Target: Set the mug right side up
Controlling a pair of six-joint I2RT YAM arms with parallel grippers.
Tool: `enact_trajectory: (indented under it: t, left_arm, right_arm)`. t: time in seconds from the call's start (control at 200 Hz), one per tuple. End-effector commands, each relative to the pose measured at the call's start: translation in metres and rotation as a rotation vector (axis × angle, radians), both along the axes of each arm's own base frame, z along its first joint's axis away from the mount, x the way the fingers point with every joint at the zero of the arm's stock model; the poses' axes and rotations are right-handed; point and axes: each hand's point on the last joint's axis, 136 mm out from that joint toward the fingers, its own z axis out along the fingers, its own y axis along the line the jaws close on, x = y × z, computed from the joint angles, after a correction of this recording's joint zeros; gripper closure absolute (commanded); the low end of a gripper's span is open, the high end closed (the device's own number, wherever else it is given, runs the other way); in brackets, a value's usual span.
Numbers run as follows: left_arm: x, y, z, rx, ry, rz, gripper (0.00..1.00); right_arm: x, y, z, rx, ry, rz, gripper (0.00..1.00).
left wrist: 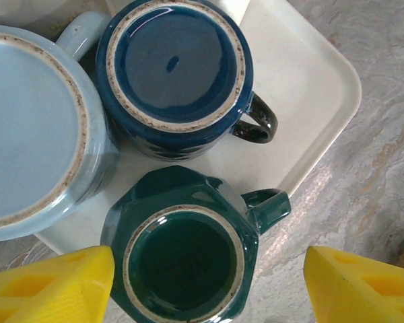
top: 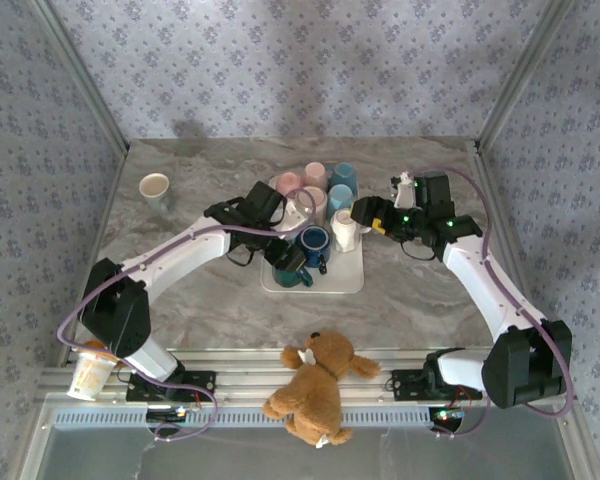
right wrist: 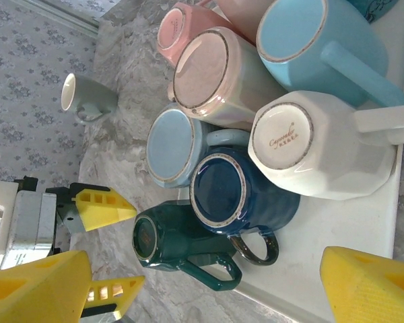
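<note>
The dark green mug (left wrist: 182, 262) is bottom up at the near left corner of the white tray (left wrist: 310, 81), within its rim, with its handle toward the table. My left gripper (left wrist: 209, 261) is open and straddles it from above; the right finger stands clear of the handle. From above, the green mug (top: 292, 274) lies under the left gripper (top: 283, 258). The right wrist view shows the green mug (right wrist: 168, 242) with its base turned toward the left gripper's fingers (right wrist: 101, 205). My right gripper (right wrist: 205, 269) is open and empty, hovering at the tray's right side (top: 363, 215).
Several other upside-down mugs crowd the tray: dark blue (top: 313, 243) right behind the green one, light blue (left wrist: 27, 128), white (right wrist: 310, 141) and pink (right wrist: 209, 74). An upright pale cup (top: 154, 188) stands at the far left. A teddy bear (top: 315, 385) sits at the near edge.
</note>
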Motion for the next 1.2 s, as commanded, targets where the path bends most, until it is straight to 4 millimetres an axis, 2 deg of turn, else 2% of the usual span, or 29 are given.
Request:
enact_trajectory:
  t: [0.0, 0.075, 0.45, 0.69, 0.81, 1.034, 1.194]
  left_arm:
    - [0.01, -0.005, 0.005, 0.013, -0.058, -0.009, 0.24]
    - [0.011, -0.005, 0.003, 0.022, -0.059, -0.009, 0.19]
    - [0.005, -0.003, -0.017, 0.082, -0.019, -0.019, 0.19]
    - [0.002, 0.0, -0.031, 0.124, 0.013, -0.028, 0.22]
    - [-0.007, 0.006, -0.042, 0.167, 0.049, -0.041, 0.24]
    - [-0.004, 0.003, -0.047, 0.16, 0.056, -0.027, 0.3]
    - [-0.01, 0.003, -0.053, 0.17, 0.101, -0.038, 0.34]
  right_arm:
    - [-0.005, 0.0, 0.004, 0.023, 0.004, 0.005, 0.1]
    - [-0.005, 0.0, 0.004, 0.024, 0.003, 0.007, 0.1]
    - [0.0, 0.0, 0.004, 0.035, 0.0, 0.003, 0.1]
    - [-0.001, -0.002, 0.003, 0.035, 0.006, 0.003, 0.1]
    - [-0.001, -0.002, 0.002, 0.036, 0.007, 0.004, 0.1]
    - [-0.002, -0.003, 0.002, 0.039, 0.006, -0.002, 0.1]
    - [-0.004, -0.005, 0.004, 0.042, 0.006, -0.003, 0.1]
